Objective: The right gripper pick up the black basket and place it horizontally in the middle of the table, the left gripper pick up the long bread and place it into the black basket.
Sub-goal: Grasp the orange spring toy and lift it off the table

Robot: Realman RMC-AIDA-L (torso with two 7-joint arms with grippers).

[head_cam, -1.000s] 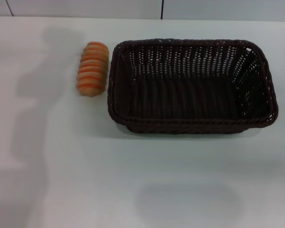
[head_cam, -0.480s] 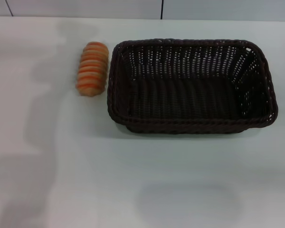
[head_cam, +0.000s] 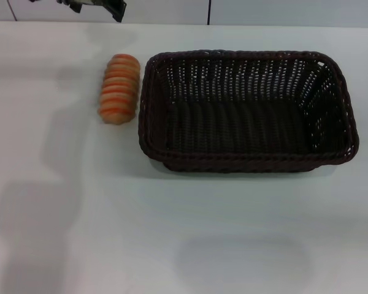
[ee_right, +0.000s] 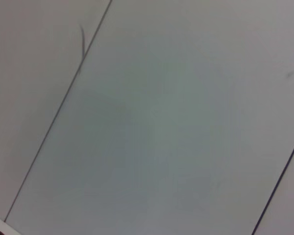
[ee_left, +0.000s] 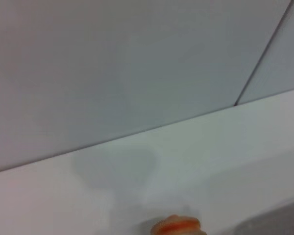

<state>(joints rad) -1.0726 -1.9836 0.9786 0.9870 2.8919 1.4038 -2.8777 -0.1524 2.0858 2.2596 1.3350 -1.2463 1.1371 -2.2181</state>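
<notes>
Since the black basket (head_cam: 248, 110) already lies lengthwise across the worktop (head_cam: 184, 233), roughly mid-worktop and a bit toward the right and far edges, the first step is judged done or nearly so. Its long side runs parallel to the near edge; it sits flat, open side up, nothing seen inside.

Long bread (head_cam: 119, 88) is on the worktop just beside the basket's left short side, apart from the rim, pointing toward the far edge. Not yet picked, so the second step is left entirely.

Left hand (head_cam: 95, 7) is only partly seen at the far-left corner, beyond the bread, above the far edge. Whether it is released or clenched cannot be told; nothing is seen grasped. From the left wrist view, one end of the bread (ee_left: 176, 226) shows at the frame border, so the hand is judged to be on approach, well short of a grasp.

Right hand is not seen in any view; its wrist camera shows only blank wall panels.

Remaining: reach, grasp bread, lift over rim, drop in basket.
</notes>
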